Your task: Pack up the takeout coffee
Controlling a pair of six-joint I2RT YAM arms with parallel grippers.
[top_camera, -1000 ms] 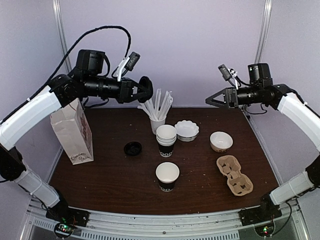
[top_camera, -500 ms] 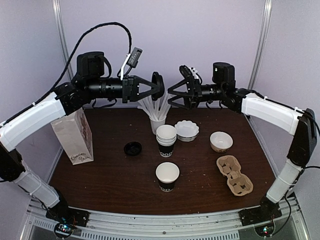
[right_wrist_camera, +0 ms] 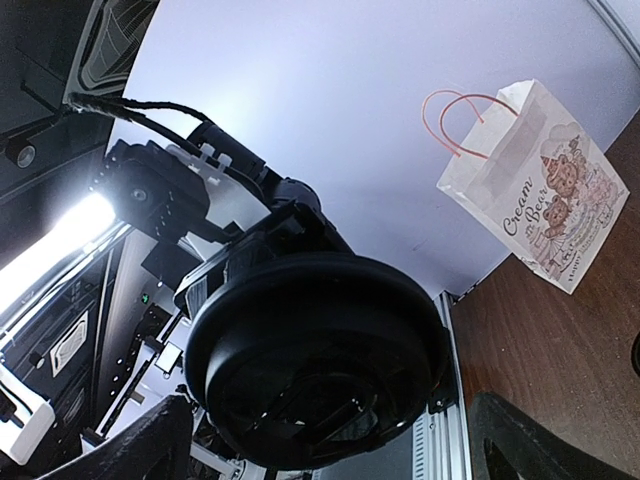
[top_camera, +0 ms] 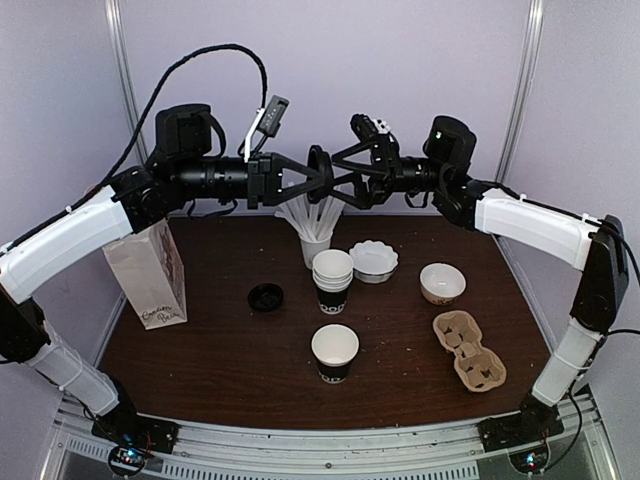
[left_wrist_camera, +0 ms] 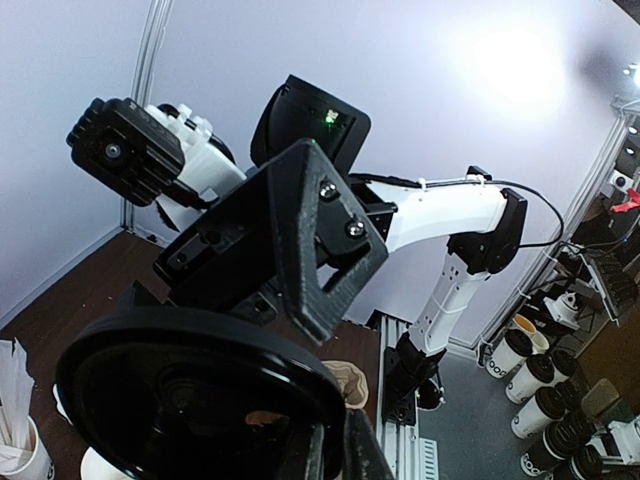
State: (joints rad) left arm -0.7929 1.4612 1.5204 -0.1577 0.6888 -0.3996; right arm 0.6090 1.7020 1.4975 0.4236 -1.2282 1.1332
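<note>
Inspector: Status of the 2 hands?

Operator: I see the left gripper (top_camera: 312,178) pinched narrow on a black lid (left_wrist_camera: 200,390), high above the table (top_camera: 200,360). The right gripper (top_camera: 340,178) stands wide and empty, facing that lid at close quarters.

Inspector: And the takeout coffee (top_camera: 334,352)?

Operator: Upright near the table's front centre, open-topped. For a sound handover I'd centre the rim between the right fingers, close firmly, and release the left only afterwards.
</note>
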